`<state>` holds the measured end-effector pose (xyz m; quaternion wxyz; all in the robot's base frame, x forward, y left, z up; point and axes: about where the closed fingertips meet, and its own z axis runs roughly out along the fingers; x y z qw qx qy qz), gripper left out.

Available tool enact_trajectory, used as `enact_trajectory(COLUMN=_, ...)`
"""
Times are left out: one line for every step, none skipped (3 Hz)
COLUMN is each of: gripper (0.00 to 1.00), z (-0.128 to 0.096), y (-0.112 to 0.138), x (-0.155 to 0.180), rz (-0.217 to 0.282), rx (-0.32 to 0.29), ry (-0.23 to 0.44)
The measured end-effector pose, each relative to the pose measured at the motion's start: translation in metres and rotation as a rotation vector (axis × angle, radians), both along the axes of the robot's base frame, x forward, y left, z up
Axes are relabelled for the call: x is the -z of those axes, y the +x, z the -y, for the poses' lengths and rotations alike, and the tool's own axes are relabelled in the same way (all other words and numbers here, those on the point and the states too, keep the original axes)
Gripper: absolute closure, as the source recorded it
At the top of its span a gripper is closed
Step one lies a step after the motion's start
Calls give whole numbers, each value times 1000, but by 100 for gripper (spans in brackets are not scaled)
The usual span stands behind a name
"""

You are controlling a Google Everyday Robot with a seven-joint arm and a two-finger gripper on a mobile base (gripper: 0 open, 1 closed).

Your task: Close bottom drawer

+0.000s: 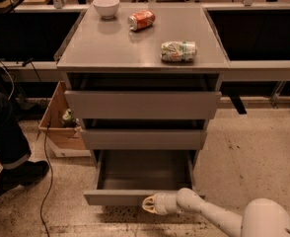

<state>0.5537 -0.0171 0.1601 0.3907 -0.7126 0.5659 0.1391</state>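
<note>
The bottom drawer (116,197) of the grey cabinet stands pulled out, its flat front panel low near the floor and its deep grey tray (145,172) open and bare. My gripper (147,204) sits at the end of the white arm, right against the front panel, a little right of its middle. The middle drawer (144,138) and the top drawer (142,104) above it are nearly shut.
On the cabinet top (110,43) lie a white bowl (106,6), an orange can (141,19) and a crushed green-white can (178,51). A cardboard box (58,127) stands at the cabinet's left. A person's leg and shoe (14,167) and a cable (45,181) are at the left.
</note>
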Motion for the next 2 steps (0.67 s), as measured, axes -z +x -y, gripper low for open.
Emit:
enact_trajectory(gripper=100, z=-22, y=20, x=-9, rz=66, rx=-49, ry=40)
enact_trajectory(gripper=100, z=-45, y=39, x=-19, rz=154, rx=-83, ry=78)
